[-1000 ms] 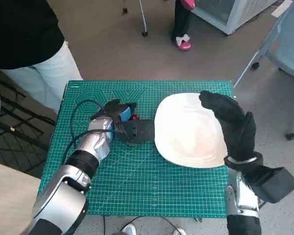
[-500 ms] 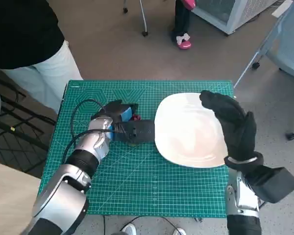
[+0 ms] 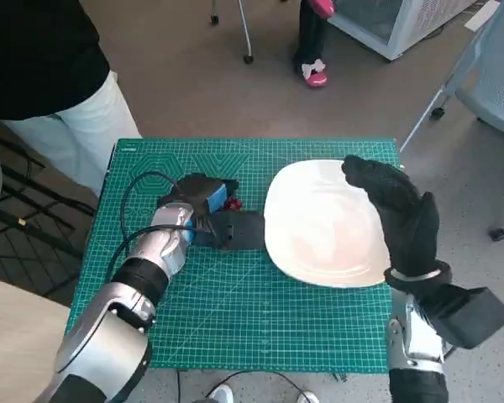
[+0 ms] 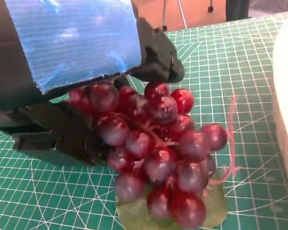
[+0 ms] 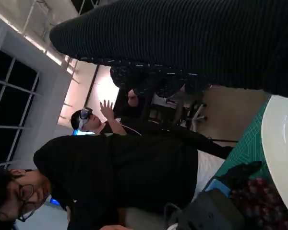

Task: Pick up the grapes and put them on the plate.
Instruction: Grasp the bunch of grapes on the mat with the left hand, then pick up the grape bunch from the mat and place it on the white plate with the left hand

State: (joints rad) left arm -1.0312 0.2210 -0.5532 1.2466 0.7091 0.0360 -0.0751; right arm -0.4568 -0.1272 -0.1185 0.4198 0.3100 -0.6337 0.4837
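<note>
Grapes, a dark red plastic bunch (image 4: 156, 158), rest on the green mat in the closing fingers of the blue-taped left hand (image 3: 203, 201); the white round plate (image 3: 319, 222) lies just beyond its fingertips, beneath the empty, spread gloved right hand (image 3: 399, 214).

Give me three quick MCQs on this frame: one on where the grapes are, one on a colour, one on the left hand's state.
1. Where is the grape bunch?
A. on the plate
B. on the green mat beside the plate
C. on the floor

2. What colour is the plate?
A. white
B. blue
C. black

3. What is the left hand doing?
A. hanging open, far from the grapes
B. resting on the plate
C. closing round the top of the grape bunch

Answers:
1. B, the left wrist view shows the bunch and its leaf over the green mat, the plate rim off to one side.
2. A, the head view shows a white plate.
3. C, the left wrist view shows its black fingers on either side of the upper grapes.
</note>
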